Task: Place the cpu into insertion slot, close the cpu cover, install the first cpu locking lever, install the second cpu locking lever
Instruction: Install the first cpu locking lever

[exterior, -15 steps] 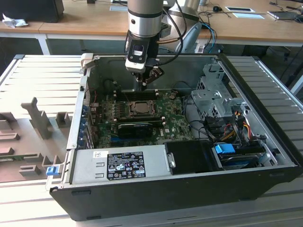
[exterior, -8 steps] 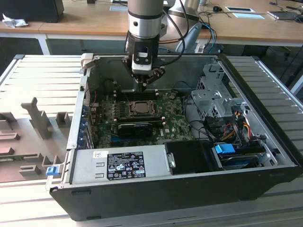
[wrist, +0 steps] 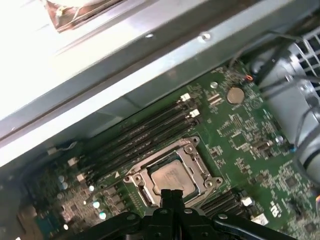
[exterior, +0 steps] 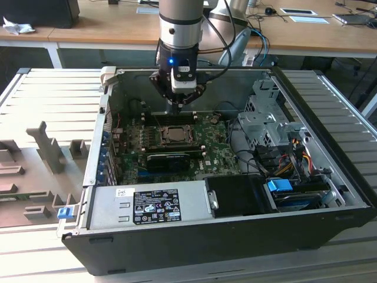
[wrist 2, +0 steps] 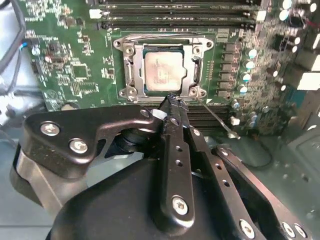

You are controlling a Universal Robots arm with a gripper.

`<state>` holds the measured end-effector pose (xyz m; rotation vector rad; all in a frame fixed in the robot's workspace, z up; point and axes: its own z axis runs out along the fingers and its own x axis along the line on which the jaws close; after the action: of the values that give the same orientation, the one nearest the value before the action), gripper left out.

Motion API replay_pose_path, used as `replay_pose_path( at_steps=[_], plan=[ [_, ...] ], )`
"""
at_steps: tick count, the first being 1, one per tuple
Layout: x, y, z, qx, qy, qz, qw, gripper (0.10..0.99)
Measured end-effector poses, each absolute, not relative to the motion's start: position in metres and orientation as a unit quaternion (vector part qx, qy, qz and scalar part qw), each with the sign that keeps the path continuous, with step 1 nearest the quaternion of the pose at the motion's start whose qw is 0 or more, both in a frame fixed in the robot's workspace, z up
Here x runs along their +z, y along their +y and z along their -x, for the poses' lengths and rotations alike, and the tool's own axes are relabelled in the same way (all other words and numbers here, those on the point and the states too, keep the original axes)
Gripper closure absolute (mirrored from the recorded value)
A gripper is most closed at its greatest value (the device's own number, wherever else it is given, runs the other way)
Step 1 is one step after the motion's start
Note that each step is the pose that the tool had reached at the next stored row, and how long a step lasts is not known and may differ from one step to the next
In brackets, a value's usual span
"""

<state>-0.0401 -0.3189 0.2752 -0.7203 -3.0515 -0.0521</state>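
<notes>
Gripper: fingers pressed together, nothing seen between them, tip held just above the socket edge. Cpu: seated in the socket on the green motherboard, framed by the lowered cpu cover; a thin lever is seen projecting from the socket toward 4 o'clock in the second wrist view. Case: laid open on a ribbed grey table. Wooden desks: ranged beyond, at 12 o'clock in the exterior view.

Silver-grey arm, black screw-studded hand, blue wrist light
</notes>
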Motion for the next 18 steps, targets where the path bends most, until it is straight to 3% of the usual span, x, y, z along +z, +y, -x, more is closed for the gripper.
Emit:
replay_pose_path(
  at_steps=[18],
  plan=[
    [0.2724,-0.3189,0.0401,-0.015,-0.998,-0.055,0.006,0.980]
  ],
)
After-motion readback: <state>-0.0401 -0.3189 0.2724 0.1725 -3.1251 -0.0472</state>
